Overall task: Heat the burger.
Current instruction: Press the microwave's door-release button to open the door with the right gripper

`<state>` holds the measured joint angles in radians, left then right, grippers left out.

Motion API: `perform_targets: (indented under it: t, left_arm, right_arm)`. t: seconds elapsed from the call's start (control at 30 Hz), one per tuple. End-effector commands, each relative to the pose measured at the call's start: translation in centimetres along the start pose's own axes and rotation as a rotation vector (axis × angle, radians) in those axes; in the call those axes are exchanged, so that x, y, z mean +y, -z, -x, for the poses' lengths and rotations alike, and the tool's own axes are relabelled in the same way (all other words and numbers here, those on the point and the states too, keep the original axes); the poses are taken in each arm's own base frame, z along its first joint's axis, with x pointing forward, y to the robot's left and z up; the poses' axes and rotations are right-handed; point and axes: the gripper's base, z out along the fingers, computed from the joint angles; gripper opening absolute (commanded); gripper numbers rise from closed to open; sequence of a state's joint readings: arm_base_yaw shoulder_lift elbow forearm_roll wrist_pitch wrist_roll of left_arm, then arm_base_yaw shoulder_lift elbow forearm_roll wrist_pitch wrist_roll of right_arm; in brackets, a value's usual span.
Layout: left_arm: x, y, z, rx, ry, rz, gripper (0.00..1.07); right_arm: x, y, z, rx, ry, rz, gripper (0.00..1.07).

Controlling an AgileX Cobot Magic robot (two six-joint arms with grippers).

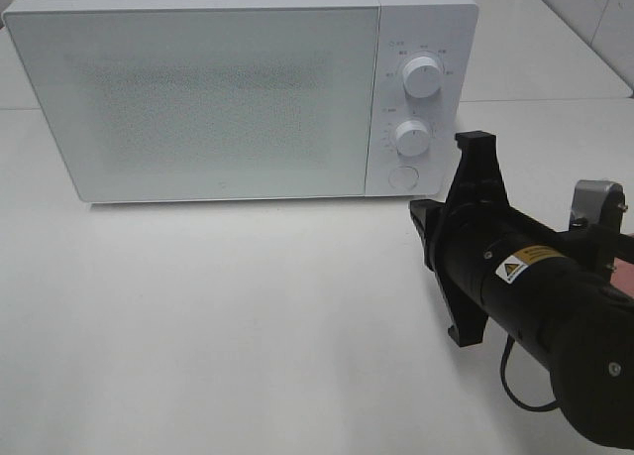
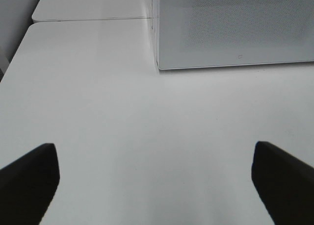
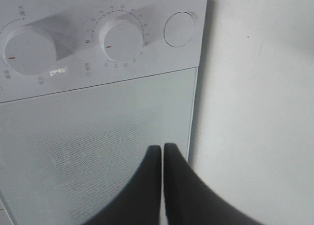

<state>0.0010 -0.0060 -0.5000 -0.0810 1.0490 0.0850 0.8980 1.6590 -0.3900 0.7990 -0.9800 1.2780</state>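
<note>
The burger is out of view in every frame. A white microwave (image 1: 198,98) stands at the back of the table with its door closed. My right gripper (image 3: 163,147) is shut, its two dark fingertips pressed together with nothing between them, near the foot of the control panel. In the high view the right arm (image 1: 515,277) reaches in from the right toward the microwave's lower right corner. My left gripper (image 2: 157,186) is open and empty over bare table, left of the microwave (image 2: 235,29).
The control panel has two round knobs (image 1: 423,76) (image 1: 411,136) and a round button (image 1: 403,176) beneath them. A sliver of pink (image 1: 626,267) shows at the right edge behind the arm. White table (image 1: 248,316) stretches in front of the microwave.
</note>
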Motion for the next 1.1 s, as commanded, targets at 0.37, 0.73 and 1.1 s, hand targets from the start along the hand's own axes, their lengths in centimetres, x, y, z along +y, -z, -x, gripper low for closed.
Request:
perform_targets:
  t: [0.37, 0.73, 1.1]
  left_arm:
    - [-0.1, 0.2, -0.1, -0.031, 0.003, -0.006, 1.0]
    - [-0.1, 0.2, -0.1, -0.031, 0.003, -0.006, 1.0]
    - [-0.1, 0.2, -0.1, -0.031, 0.003, -0.006, 1.0]
  right_arm:
    - [-1.2, -1.0, -0.1, -0.055, 0.038, -0.061, 0.0]
    - [-0.8, -4.5, 0.1, -0.059, 0.058, -0.05, 0.0]
    - [-1.1, -8.1, 1.4, -0.08, 0.069, -0.088, 0.0]
